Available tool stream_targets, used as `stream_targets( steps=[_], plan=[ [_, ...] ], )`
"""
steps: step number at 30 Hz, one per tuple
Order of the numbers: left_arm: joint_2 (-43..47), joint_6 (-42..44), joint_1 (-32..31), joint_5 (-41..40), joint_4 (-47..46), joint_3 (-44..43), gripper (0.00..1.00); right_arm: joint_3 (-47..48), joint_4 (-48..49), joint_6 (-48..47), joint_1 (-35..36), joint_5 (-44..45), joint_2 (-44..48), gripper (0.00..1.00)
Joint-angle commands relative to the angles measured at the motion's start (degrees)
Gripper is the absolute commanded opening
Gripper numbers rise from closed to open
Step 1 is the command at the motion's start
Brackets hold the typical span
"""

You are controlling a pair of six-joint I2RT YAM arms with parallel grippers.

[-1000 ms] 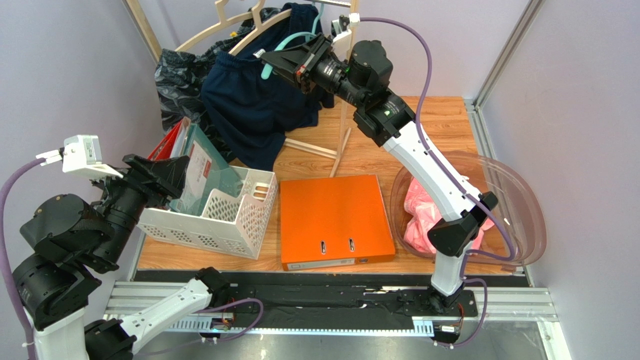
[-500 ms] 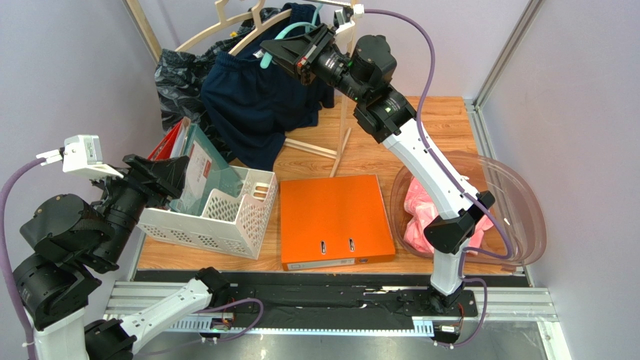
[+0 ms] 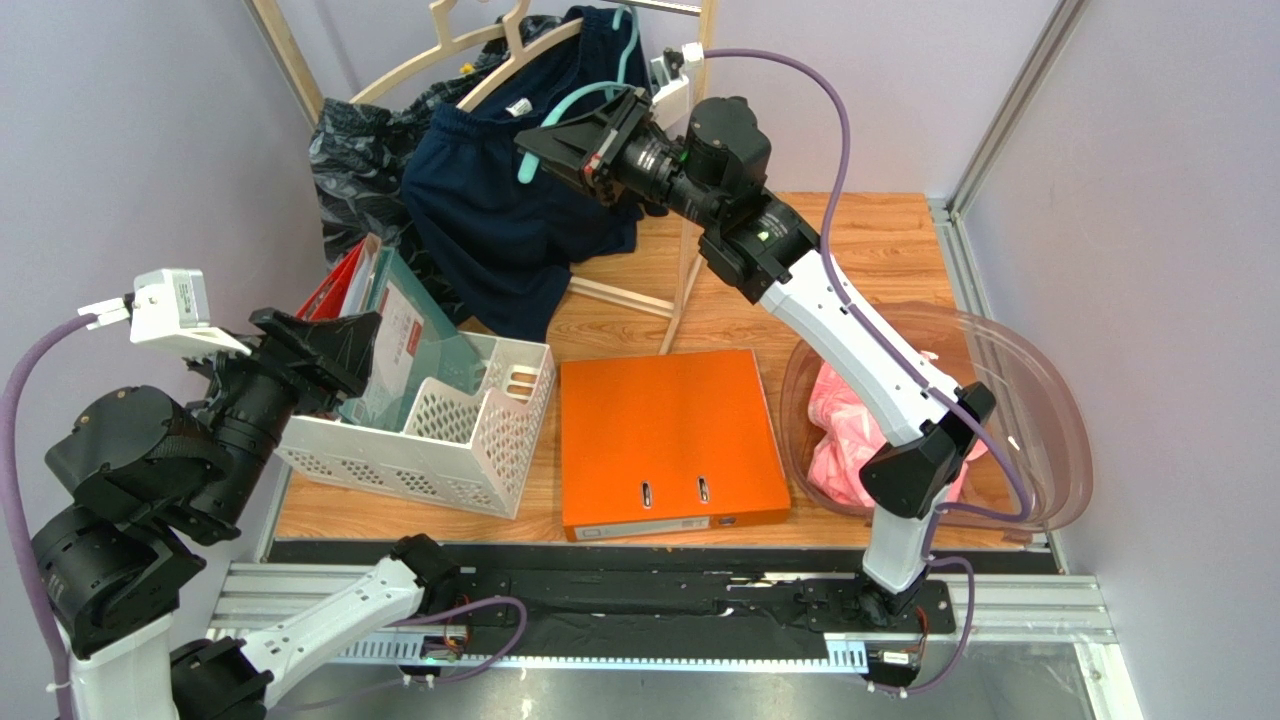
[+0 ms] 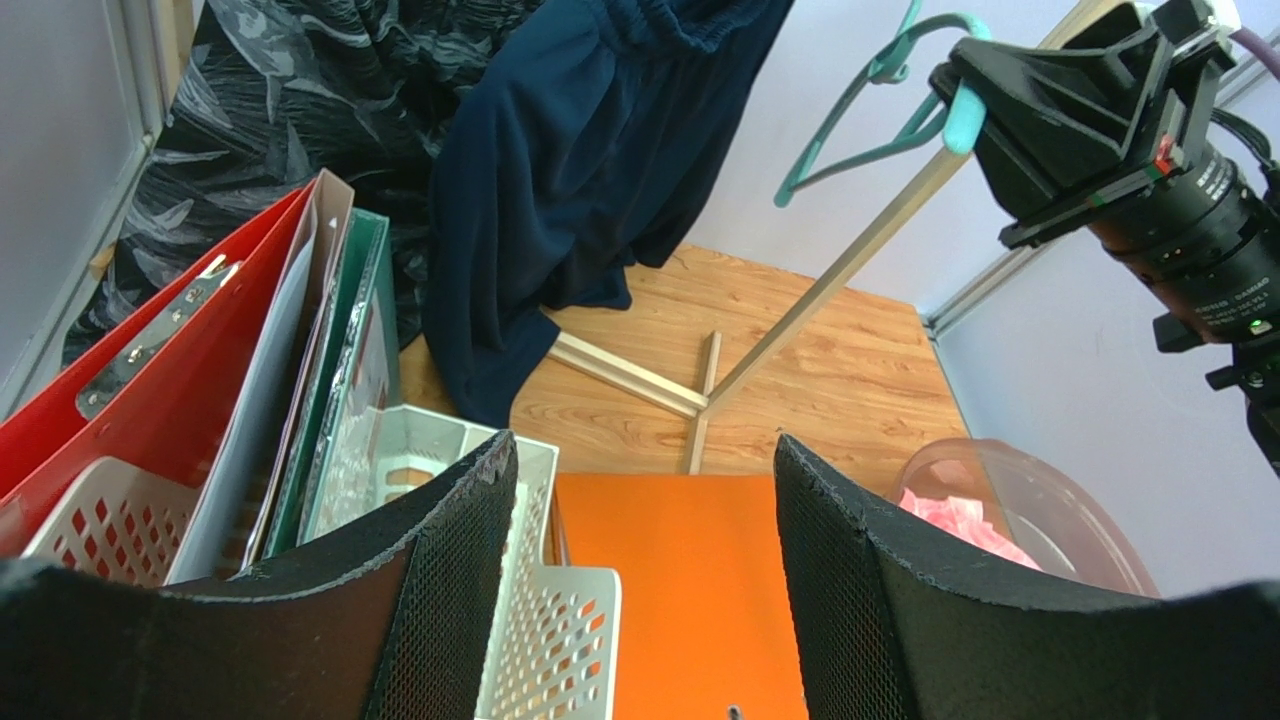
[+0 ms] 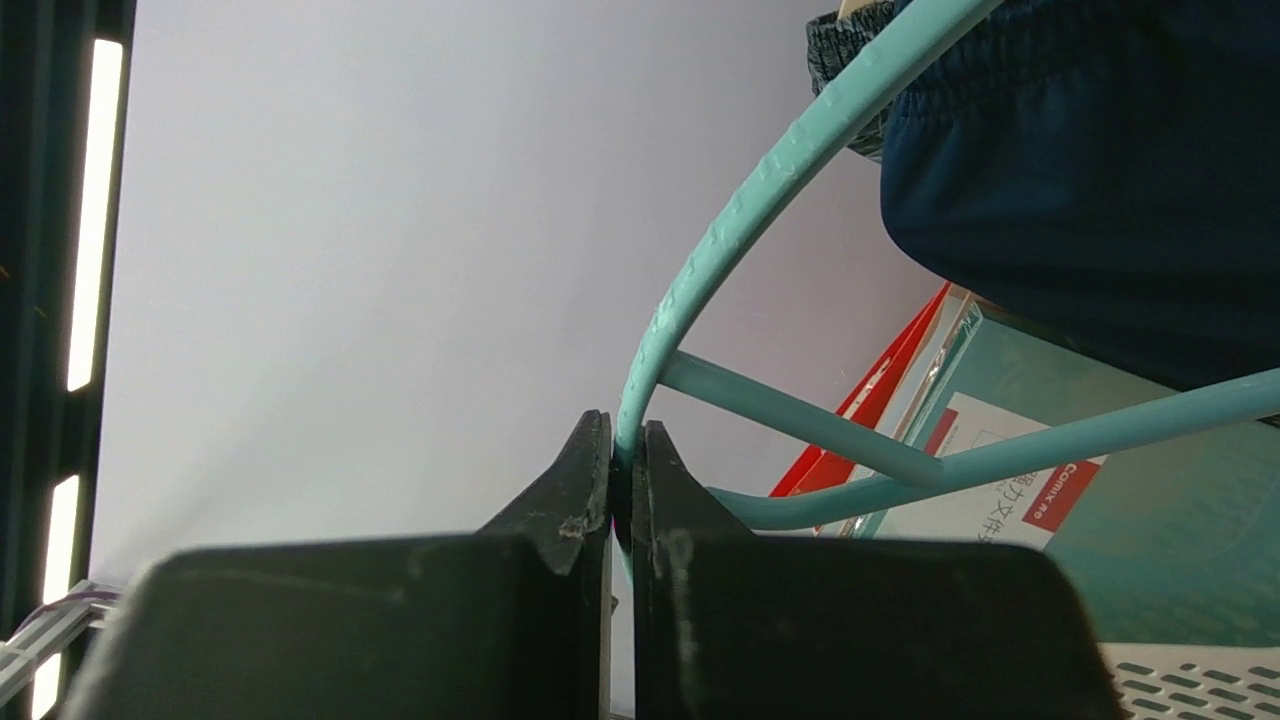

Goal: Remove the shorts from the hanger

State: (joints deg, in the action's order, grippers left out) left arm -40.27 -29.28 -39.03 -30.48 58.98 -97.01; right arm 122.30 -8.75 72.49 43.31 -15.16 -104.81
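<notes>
Looks all but done. Shows the shorts (image 3: 845,432) off the hanger (image 5: 751,195) and heaped in the clear bowl (image 3: 1047,393) at the right of the bench (image 3: 902,240). Has the jaws of the right gripper (image 5: 624,438) clamped on the bare hanger's teal rod, raised beside the navy shorts (image 3: 504,225). Has the jaws of the left gripper (image 4: 646,468) apart and empty above the white basket (image 3: 436,438). Probably leaves only parking the hanger.
</notes>
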Motion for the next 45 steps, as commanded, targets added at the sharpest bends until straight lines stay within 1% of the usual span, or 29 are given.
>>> stream_targets(
  steps=[1,4,22,27,33,36,45],
  plan=[
    [-1.7,0.4,-0.1,0.9,-1.1,0.2,0.68,-1.3,3.1,-4.0,0.8,-1.1,5.1,0.0],
    [-2.4,0.4,0.0,1.4,-1.3,0.0,0.68,-1.1,2.7,-4.4,0.5,-0.1,5.2,0.0],
    [-3.0,-1.6,0.0,2.5,-1.1,0.2,0.67,13.0,-1.2,-4.5,-1.6,-2.1,-1.3,0.0],
    [-3.3,-2.1,-0.1,3.4,-1.5,0.5,0.66,11.9,-2.1,-5.2,-2.0,-2.2,-1.2,0.0],
    [-3.6,-2.3,0.0,3.9,-1.9,0.2,0.66,13.1,-3.9,-9.4,-2.1,-2.5,-1.1,0.0],
    [-3.3,-2.5,0.0,3.8,-1.7,0.4,0.66,12.6,-4.0,-10.0,-2.2,-3.3,-0.6,0.0],
    [-3.1,-3.1,0.0,4.1,-2.0,1.6,0.66,4.1,-2.7,-10.4,-0.9,-3.8,4.5,0.0]
  ],
)
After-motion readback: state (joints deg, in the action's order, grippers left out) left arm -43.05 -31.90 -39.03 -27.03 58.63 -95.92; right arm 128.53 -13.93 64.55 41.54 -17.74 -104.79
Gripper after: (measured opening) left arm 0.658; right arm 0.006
